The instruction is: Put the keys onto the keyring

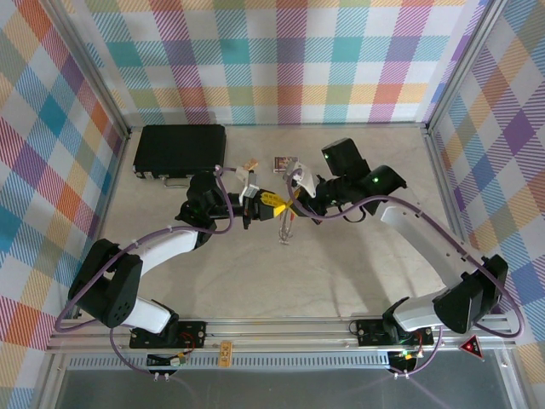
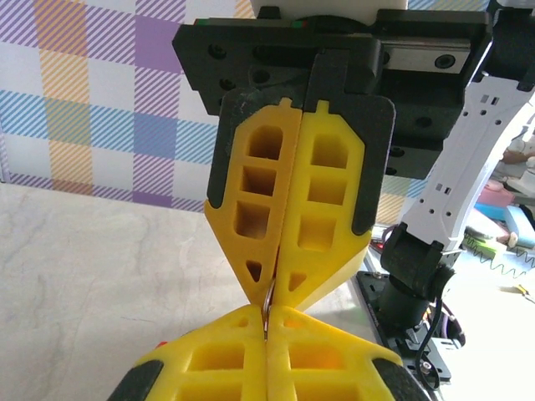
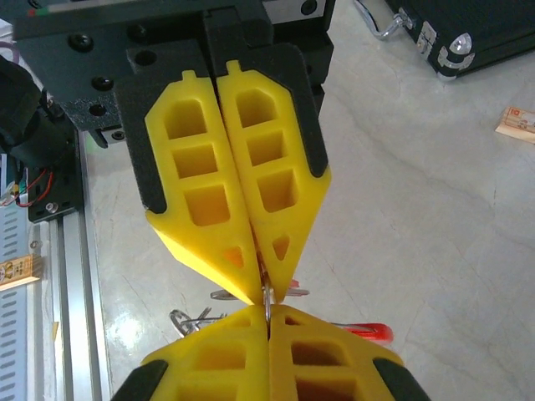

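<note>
The left claw [image 2: 266,334] has pointed yellow fingers full of square holes, squeezed tight on a thin grey wire, the keyring [image 3: 266,297]. The right claw [image 3: 267,334] meets it tip to tip and pinches the same wire, above the pale, stony-looking table [image 1: 341,264]. Farther back lie a small tan block [image 1: 249,165], a little printed card [image 1: 283,162] and a flat black case [image 1: 180,151].

The case [image 1: 180,151] sits at the far left of the table [image 1: 341,264], behind the left arm; a small block [image 1: 249,165] and a card [image 1: 283,162] lie side by side to its right; in front of them, mid-table, the left gripper [image 2: 266,316] and right gripper [image 3: 267,313] meet tip to tip, the keyring [image 3: 266,295] pinched between both; small metal pieces [image 3: 194,318] hang beneath.
</note>
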### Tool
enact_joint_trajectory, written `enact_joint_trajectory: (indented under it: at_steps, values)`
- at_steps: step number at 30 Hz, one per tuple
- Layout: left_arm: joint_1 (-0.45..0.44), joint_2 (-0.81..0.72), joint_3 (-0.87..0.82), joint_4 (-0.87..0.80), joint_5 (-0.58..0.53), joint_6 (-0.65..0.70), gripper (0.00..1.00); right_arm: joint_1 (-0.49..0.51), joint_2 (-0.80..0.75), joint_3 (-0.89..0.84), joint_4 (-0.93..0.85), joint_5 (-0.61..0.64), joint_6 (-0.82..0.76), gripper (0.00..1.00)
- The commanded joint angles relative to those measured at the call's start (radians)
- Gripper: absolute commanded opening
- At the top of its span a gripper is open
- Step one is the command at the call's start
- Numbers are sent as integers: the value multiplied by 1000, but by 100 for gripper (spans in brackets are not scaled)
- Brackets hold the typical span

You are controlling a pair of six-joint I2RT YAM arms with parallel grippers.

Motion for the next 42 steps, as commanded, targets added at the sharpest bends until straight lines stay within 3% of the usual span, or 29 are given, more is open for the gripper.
enact_joint_trajectory:
  at_steps: [1,6,11,14,17,24,42]
  values:
    - [2,-31,-7,56,1,-38,15,3,-53,-60,79,-25,28,0]
    - [14,-32,-18,178,-27,-156,18,-2,-131,-193,297,-39,98,0]
    - [34,39,-23,506,-20,-412,19,-3,-220,-338,580,-34,168,0]
    - [35,70,13,507,10,-484,20,-7,-261,-399,721,0,210,0]
    - [35,60,-16,507,-18,-443,24,-10,-287,-437,808,7,233,0]
    - [33,21,-40,505,-61,-409,33,-10,-300,-455,870,18,253,0]
    - [21,36,-3,504,-55,-412,24,-10,-325,-467,831,-68,249,0]
